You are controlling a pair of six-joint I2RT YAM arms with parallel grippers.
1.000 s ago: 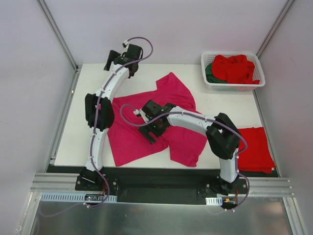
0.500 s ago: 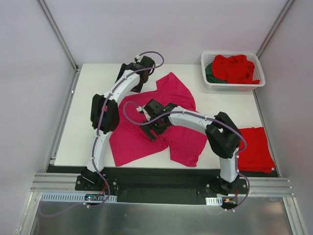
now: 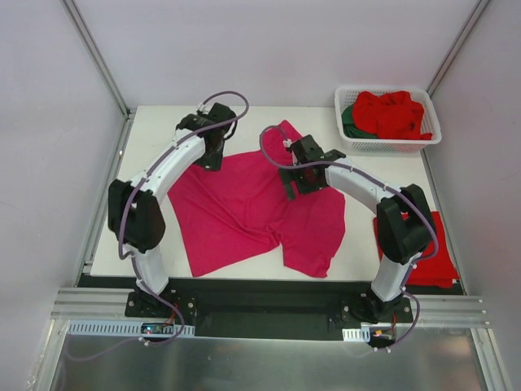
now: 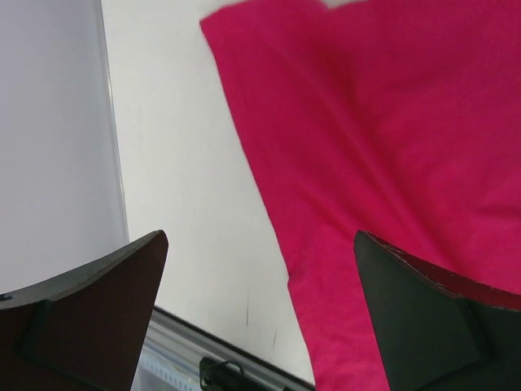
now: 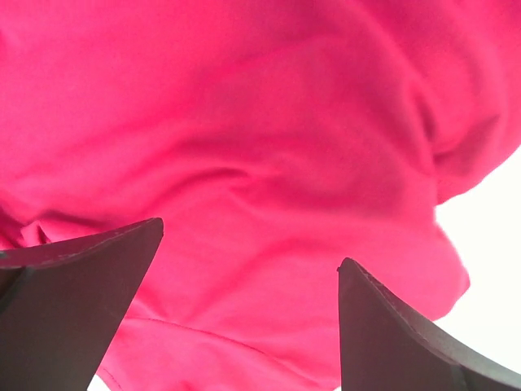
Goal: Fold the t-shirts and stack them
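Red t-shirts point(image 3: 392, 112), green t-shirt point(image 3: 349, 123) in basket point(image 3: 389, 146)

Bright, even overhead light; shadows soft and faint; wrist views sharp on cloth, near jaws dark, slightly blurred

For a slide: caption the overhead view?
Left gripper and right gripper, both open, hover over the magenta t-shirt; red t-shirts sit in the white basket.
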